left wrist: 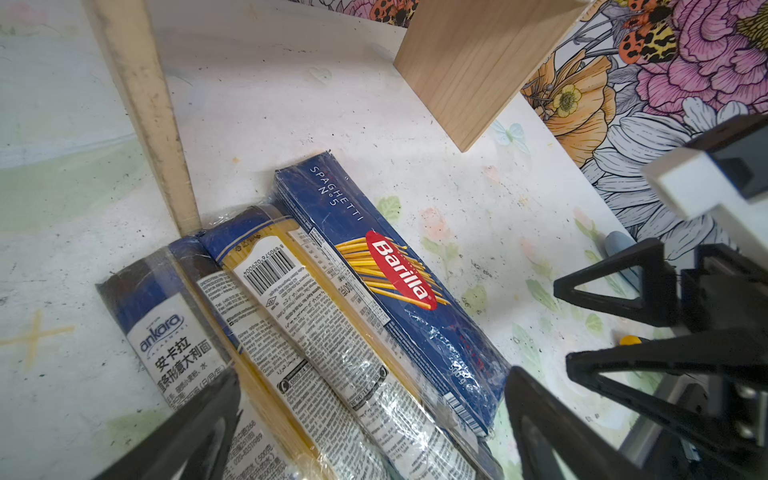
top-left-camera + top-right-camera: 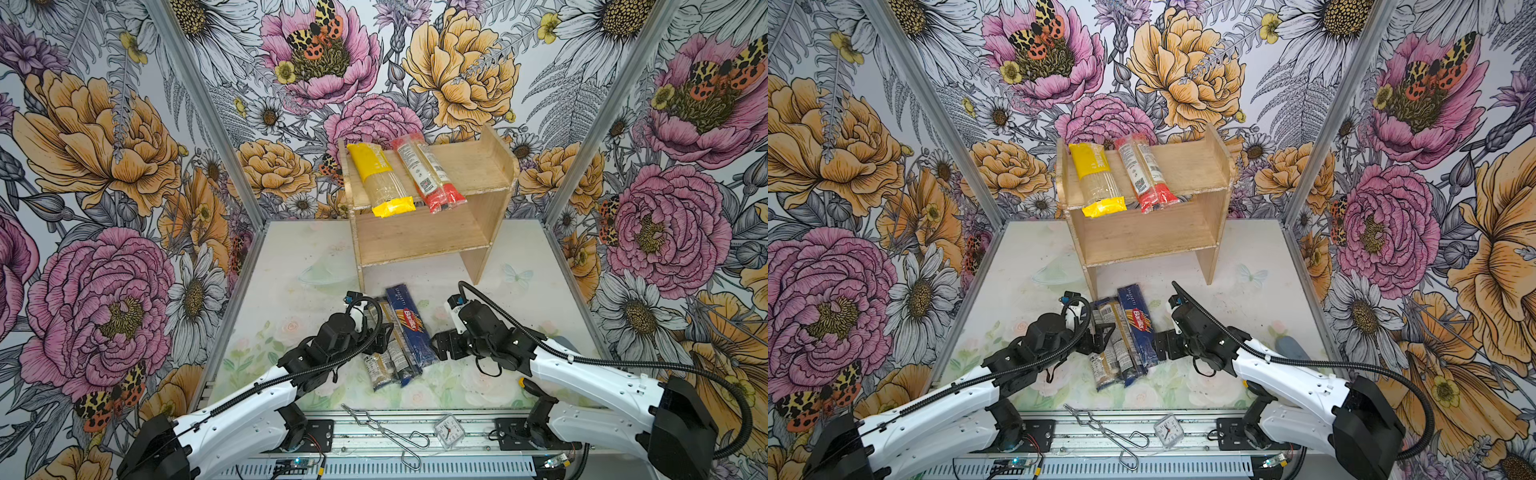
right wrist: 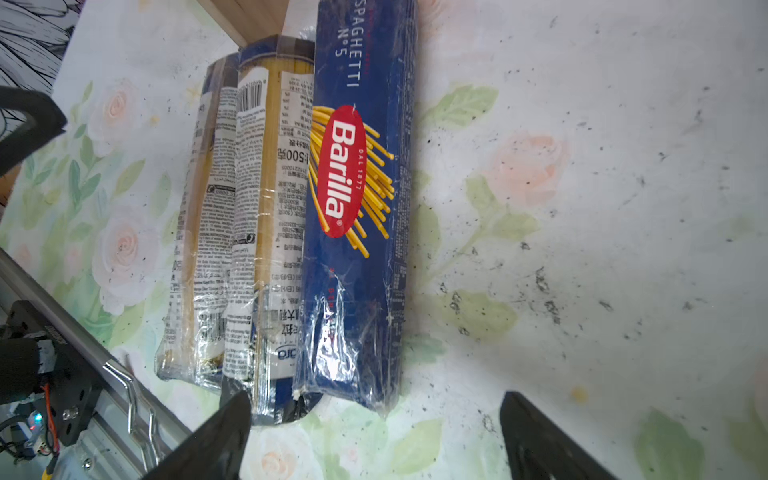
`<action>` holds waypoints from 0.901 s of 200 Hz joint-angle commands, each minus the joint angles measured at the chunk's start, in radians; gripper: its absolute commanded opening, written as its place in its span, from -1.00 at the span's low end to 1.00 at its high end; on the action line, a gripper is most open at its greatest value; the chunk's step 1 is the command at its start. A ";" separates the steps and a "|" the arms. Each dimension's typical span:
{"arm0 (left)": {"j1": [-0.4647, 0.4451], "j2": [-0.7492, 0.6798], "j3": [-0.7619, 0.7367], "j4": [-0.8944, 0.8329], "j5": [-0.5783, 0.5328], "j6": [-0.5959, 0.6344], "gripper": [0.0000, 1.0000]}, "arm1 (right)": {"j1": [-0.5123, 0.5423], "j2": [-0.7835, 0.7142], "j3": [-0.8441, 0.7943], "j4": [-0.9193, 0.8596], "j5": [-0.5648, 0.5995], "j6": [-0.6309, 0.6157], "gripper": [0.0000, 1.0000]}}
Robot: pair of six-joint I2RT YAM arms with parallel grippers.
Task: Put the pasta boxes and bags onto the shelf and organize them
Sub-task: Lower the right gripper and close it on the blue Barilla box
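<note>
Flowered walls [image 2: 124, 166], speckled rose-print tabletop [image 2: 291, 257] — left gripper [image 2: 384, 334] and right gripper [image 2: 438, 345] both spread open.

**Load-bearing surfaces: table [image 2: 291, 249] and shelf [image 2: 415, 239]**

Three packs lie flat on the table, side by side and touching, between the left gripper [image 2: 382, 334] and the right gripper [image 2: 438, 345]. The outer slim pack [image 1: 166, 332] lies below the left jaws, the middle slim pack [image 1: 316, 332] comes next, and the Barilla pack [image 2: 409, 324] lies nearest the right jaws. The shelf stands on the table beyond both sets of jaws. Its upper tier carries the yellow-ended pack [image 2: 380, 178] and the red-ended pack [image 2: 428, 174] side by side, their near ends overhanging the front edge. A small grey-blue object [image 2: 1289, 344] lies on the table behind the right jaws.
</note>
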State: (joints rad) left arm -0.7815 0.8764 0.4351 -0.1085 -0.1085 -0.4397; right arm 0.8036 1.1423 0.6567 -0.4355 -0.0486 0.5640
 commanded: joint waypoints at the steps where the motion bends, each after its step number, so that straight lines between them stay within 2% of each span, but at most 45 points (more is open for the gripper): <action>1: -0.004 -0.014 -0.020 -0.006 -0.022 0.000 0.98 | 0.031 0.058 0.051 0.050 0.058 -0.020 0.91; 60: 0.017 -0.007 -0.051 0.031 -0.005 0.014 0.97 | 0.076 0.212 0.112 0.071 0.083 -0.050 0.89; 180: 0.062 -0.003 -0.071 0.048 0.039 0.018 0.97 | 0.099 0.407 0.176 0.137 0.141 -0.111 0.85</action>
State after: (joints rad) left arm -0.7284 0.8879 0.3805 -0.0784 -0.0887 -0.4358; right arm 0.8921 1.5219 0.7990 -0.3313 0.0601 0.4763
